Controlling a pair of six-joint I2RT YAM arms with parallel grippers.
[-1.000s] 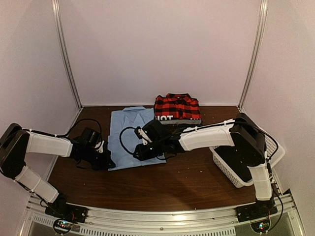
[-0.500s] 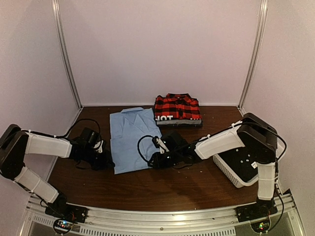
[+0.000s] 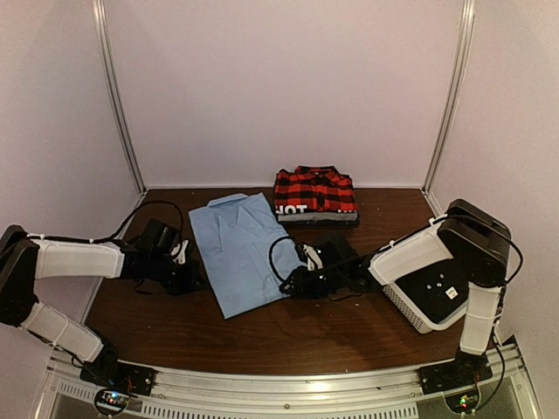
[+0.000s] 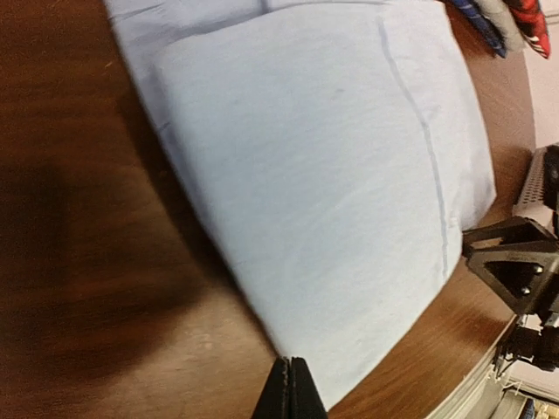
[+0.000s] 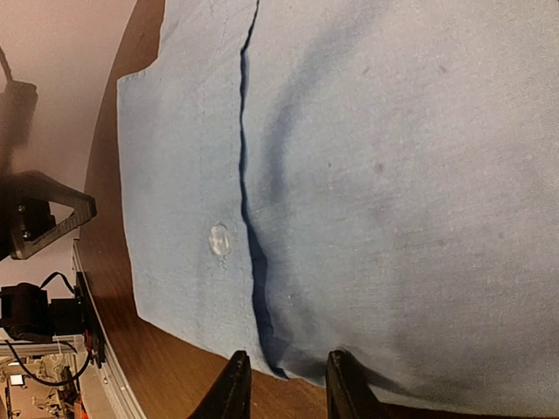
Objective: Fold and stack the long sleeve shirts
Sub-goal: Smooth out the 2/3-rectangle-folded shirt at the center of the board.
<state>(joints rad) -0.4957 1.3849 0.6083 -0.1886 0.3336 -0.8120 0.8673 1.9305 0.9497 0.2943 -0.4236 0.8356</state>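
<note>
Judging folding the blue shirt up and stacking left, seeing only the plaid one fully folded: light blue shirt central on the surface, plaid shirt at the far edge (left gripper jaws pressed together, right gripper jaws slightly spread at the blue hem).

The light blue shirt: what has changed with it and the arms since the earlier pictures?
The light blue shirt turned, its near end swinging right, as the right gripper drew back rightward. The left gripper, shut, stayed at its left edge; the plaid shirt did not move.
</note>
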